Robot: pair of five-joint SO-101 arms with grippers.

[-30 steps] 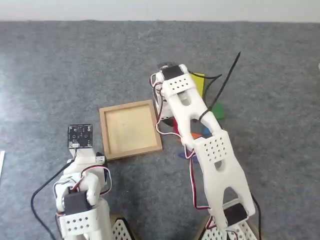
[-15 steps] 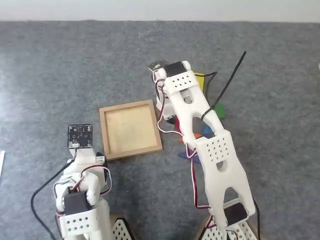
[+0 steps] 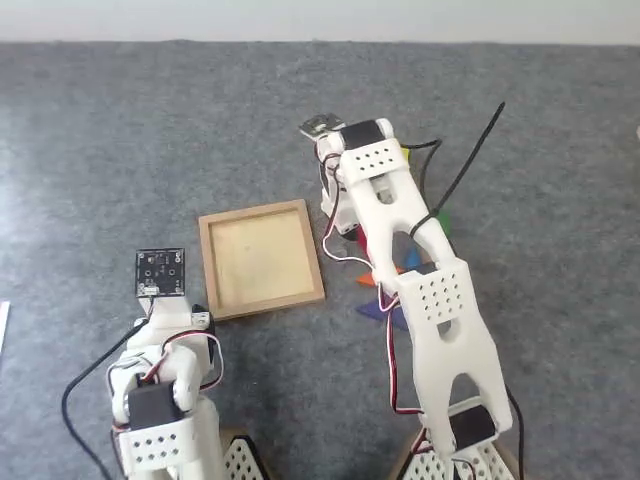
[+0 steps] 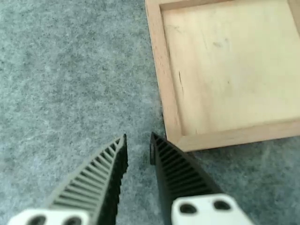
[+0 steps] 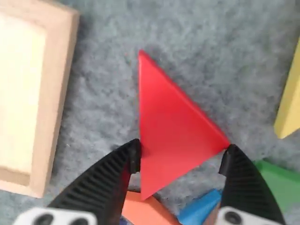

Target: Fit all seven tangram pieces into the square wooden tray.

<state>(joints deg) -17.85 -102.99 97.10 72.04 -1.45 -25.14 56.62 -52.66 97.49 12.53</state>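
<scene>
Near-left corner of the grey felted counter (image 3: 100, 150): the left gripper (image 4: 138, 145) has its ribbed black fingers parted by a narrow gap, with nothing between them. It hangs over felt just beside the near-left corner of the square pale-wood tray (image 4: 168, 93). The tray has a smooth floor, faint grain and a raised rim.

Farther off, right of the tray: the right gripper (image 5: 181, 157) fingers are spread wide and clamped on the flat glossy red triangular piece (image 5: 168, 126). One tip is on its long edge, the other at a corner. The piece lies on felt outside the tray.

The right wrist view gives its neighbours: orange piece (image 5: 145, 211), blue piece (image 5: 199, 213), green piece (image 5: 276, 180), yellow piece (image 5: 290, 108). The high view adds a purple piece (image 3: 380, 308) beside the white arm.
</scene>
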